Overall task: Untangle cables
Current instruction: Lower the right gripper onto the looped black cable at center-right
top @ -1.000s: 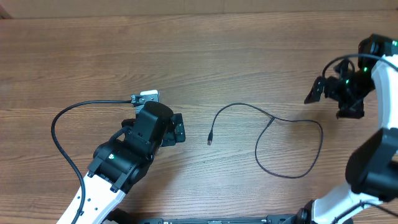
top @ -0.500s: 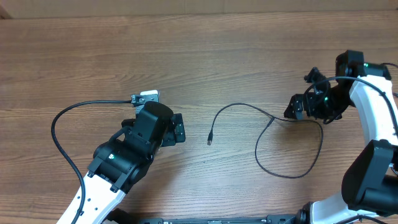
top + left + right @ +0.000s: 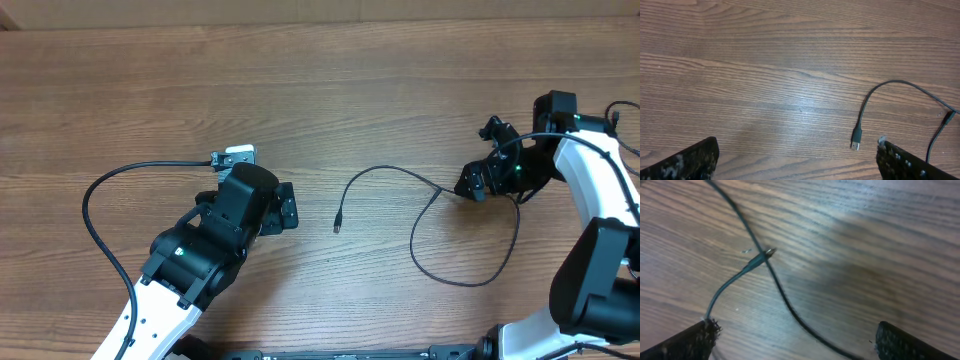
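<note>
Now, right arm: swung in over the last second from far out past the crossing [image 3: 441, 190] to just beside it, low over the bench [image 3: 300, 80].
Crossing: the spot where the cable [image 3: 470, 283] closes its loop, its small tip [image 3: 771, 252] lying across its own strand. Every place below is told from here.
Right gripper [image 3: 473, 185]: still moving just beside the crossing, above the start of the loop. Its wrist view shows the jaws wide and empty, with the crossing ahead of them and the cable not yet touched.
Cable: one thin black cord flat on the bench, unmoved through the approach. From the crossing one strand arcs away to a plug [image 3: 337, 226] well apart, and the other runs round in a wide loop and back.
Left gripper [image 3: 286, 208]: unchanged, parked beyond the plug as seen from the crossing, well apart. Its jaws are wide with nothing between them, and the plug lies near one fingertip [image 3: 912, 162] in its wrist view.
Meaning for the task: the reach is still under way and the pick not begun. The likely next step is to close on the tip or strand at the crossing and draw it clear so the loop opens.
Risk: tip and strand touch at the crossing, so a pinch may catch both.
</note>
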Tool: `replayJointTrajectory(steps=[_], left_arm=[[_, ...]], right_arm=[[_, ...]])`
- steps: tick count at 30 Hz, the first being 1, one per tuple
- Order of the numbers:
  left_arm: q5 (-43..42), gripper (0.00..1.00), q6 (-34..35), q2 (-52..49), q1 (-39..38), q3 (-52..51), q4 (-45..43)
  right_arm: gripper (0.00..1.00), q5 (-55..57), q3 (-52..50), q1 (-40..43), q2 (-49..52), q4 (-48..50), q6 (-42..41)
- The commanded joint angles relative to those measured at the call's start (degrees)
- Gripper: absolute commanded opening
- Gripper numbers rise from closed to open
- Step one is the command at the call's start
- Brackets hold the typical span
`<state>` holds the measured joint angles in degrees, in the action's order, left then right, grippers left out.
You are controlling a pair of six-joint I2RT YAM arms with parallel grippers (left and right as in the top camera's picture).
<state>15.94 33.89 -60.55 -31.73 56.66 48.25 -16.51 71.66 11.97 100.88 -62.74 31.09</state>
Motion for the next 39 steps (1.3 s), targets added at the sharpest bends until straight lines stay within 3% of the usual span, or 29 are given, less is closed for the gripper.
replayJointTrajectory(steps=[1,5,10,12,14,15,18,25,29,31,32,33,39], left_arm=[[0.96,1.00,-1.14,-0.20,0.22,0.46,-0.07],[0.96,1.00,-1.14,-0.20,0.22,0.46,-0.04],[0.96,1.00,-1.14,-0.20,0.22,0.46,-0.04],[0.96,1.00,-1.14,-0.20,0.22,0.46,-0.04],[0.96,1.00,-1.14,-0.20,0.22,0.46,-0.04],[0.96,0.99,-1.14,-0.20,0.22,0.46,-0.04],[0.96,1.00,-1.14,-0.20,0.22,0.46,-0.04],[0.96,1.00,-1.14,-0.20,0.22,0.46,-0.02],[0.96,1.00,-1.14,-0.20,0.22,0.46,-0.02],[0.96,1.00,-1.14,-0.20,0.22,0.46,-0.04],[0.96,1.00,-1.14,-0.20,0.22,0.46,-0.04],[0.96,0.99,-1.14,-0.20,0.22,0.46,-0.04],[0.96,1.00,-1.14,-0.20,0.22,0.46,-0.04]], right_arm=[[0.96,1.05,-0.46,0.09,3.15,1.05,0.94],[0.86,1.03,-0.48,0.09,5.57,-1.20,0.92],[0.82,0.52,-0.50,-0.04,5.70,-5.81,0.92],[0.59,0.13,-0.57,-0.26,5.70,-6.25,0.92],[0.49,0.15,-0.59,-0.59,5.70,-6.36,0.92],[0.50,0.15,-0.70,-0.76,5.70,-6.32,0.94],[0.68,0.15,-1.07,-1.27,5.70,-5.88,1.14],[0.72,-1.25,-3.78,-2.60,5.70,-3.98,4.22],[0.73,-6.58,-3.96,-4.13,5.73,-5.77,10.45],[0.64,-6.49,-3.96,-5.27,5.70,-6.43,11.43],[0.44,-6.51,-3.96,-5.97,5.73,-6.56,11.47],[0.04,-6.23,-3.96,-6.54,5.70,-6.43,11.41],[0.04,-9.75,-3.93,-8.48,5.70,-5.33,11.41]])
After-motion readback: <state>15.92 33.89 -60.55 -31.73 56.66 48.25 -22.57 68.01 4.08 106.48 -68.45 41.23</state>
